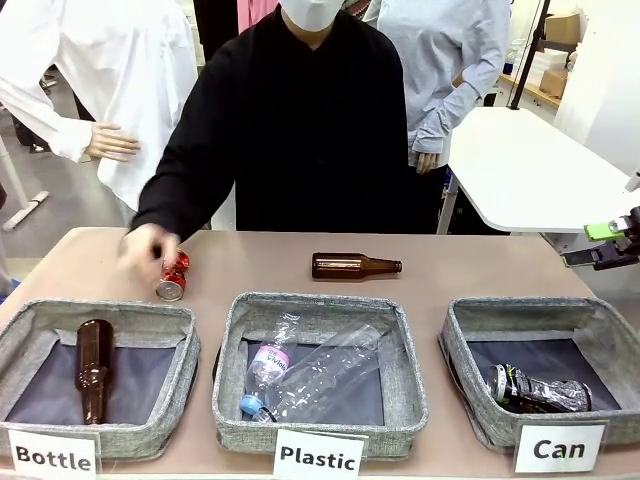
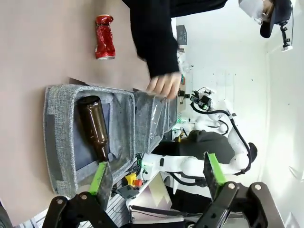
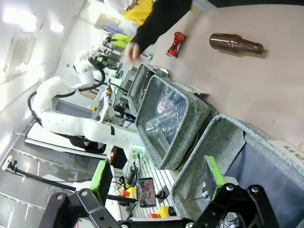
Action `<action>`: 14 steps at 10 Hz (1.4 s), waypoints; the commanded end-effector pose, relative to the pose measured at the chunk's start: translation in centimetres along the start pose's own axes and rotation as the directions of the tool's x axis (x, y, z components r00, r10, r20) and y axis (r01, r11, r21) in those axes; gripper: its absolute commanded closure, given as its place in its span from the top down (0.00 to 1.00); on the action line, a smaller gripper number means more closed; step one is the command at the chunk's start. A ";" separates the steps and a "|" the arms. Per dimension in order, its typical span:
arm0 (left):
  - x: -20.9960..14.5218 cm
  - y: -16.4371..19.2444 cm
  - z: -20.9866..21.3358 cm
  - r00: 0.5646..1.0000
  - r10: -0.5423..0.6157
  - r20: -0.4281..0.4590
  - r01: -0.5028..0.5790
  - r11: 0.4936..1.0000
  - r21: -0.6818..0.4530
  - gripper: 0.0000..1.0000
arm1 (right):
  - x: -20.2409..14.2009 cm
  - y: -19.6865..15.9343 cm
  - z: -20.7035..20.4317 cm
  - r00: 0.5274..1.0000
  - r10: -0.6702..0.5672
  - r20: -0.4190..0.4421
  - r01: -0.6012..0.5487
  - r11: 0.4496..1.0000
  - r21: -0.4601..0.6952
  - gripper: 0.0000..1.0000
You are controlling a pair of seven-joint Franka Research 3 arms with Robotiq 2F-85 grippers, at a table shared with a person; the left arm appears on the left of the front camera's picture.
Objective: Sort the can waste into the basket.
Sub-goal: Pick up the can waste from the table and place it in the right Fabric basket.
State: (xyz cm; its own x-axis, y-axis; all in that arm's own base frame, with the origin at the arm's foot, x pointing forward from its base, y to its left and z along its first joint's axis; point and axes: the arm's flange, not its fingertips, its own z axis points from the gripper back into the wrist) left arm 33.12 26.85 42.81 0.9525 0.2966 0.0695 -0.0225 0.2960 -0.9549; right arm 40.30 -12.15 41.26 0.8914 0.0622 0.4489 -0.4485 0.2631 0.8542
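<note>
- Left gripper (image 2: 156,170): jaws apart, empty; red can (image 2: 104,37) well ahead.
- Right gripper (image 3: 156,175): jaws apart, empty; basket (image 3: 223,128) just ahead, dark can (image 1: 540,390) inside.

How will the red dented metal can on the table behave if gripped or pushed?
The red dented metal can lies on its side, so a push may roll it, unevenly given the dents. Crushed, so probably light; thin walls may buckle under a pinch.
</note>
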 end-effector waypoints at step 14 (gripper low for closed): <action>10.8 -7.4 -39.8 0.989 -0.015 0.144 -0.120 0.469 0.875 1.00 | 0.0 0.2 0.1 1.000 0.023 0.002 -0.023 1.000 0.005 1.00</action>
State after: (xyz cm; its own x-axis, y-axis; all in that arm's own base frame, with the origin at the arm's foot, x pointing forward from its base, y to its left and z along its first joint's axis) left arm 54.72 -8.25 38.13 0.9092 0.3933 0.1364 -0.3499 0.8996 -0.2614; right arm 40.31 -12.10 41.27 0.8913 0.0633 0.4489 -0.4489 0.2627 0.8541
